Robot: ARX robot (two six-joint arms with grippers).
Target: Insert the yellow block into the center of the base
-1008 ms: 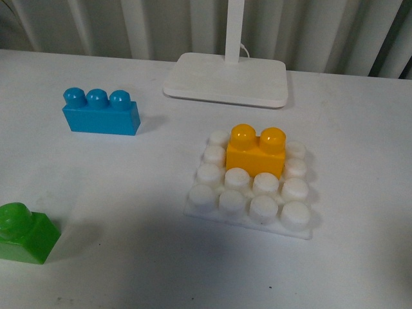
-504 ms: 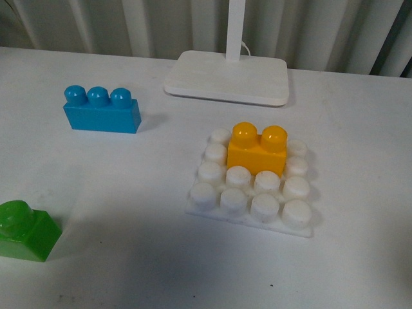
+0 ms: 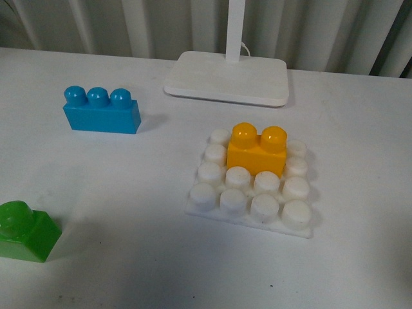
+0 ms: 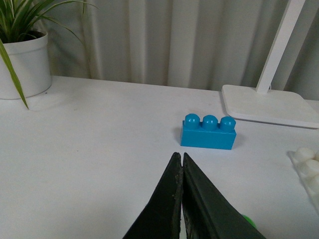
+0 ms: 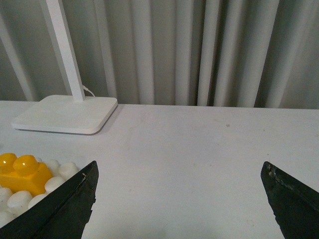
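- One yellow block sits on the base, two studs up, over the two middle columns of the second row from the far edge; white studs ring it on all sides, so it reads as roughly centred, maybe a touch toward the lamp side.
- Vs. 1 s ago: block and base appear unmoved relative to each other; only a slight shift of the whole view. Nothing touches the block, so I judge the insert done, w/ arms backed away.
- Right hand: fingers spread wide, nothing between them, well apart from the base, which shows at the edge of its wrist view.
- Left hand: fingers pressed together, holding nothing, hovering over bare desk near the blue brick.
- Count: 1 yellow block, 1 base, 1 blue brick w/ three studs, 1 green brick w/ one stud.
- Also 1 lamp foot w/ post behind the base, 1 potted plant in the left wrist view.
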